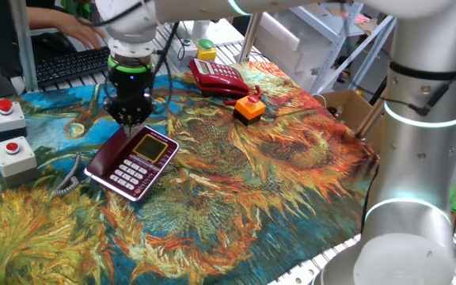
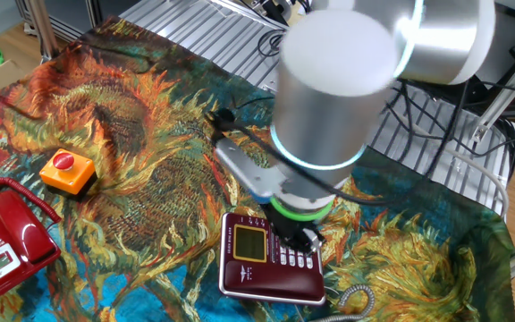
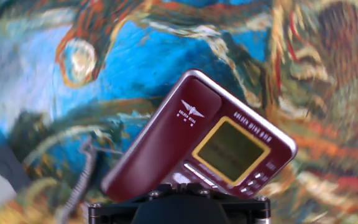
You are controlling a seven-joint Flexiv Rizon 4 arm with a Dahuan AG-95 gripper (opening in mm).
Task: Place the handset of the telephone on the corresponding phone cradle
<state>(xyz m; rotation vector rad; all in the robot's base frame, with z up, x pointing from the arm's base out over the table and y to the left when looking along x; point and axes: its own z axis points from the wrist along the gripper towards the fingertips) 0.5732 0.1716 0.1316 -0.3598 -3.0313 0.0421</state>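
The dark maroon handset [image 3: 160,146] lies along the phone cradle [image 3: 143,177] on the left side of the telephone [image 1: 132,162], which sits on the sunflower-patterned cloth [image 1: 275,174]; its grey coiled cord [image 1: 71,180] trails off beside the base. The gripper [image 1: 131,124] hangs just above the handset's top end, its fingers closed and holding nothing. The placing looks done, with the handset let go and the gripper clear above it.

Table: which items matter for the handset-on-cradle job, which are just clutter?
Job: telephone, handset lying along its phone cradle, gripper above.

Clutter: red telephone, orange button box, two grey button boxes, yellow box.
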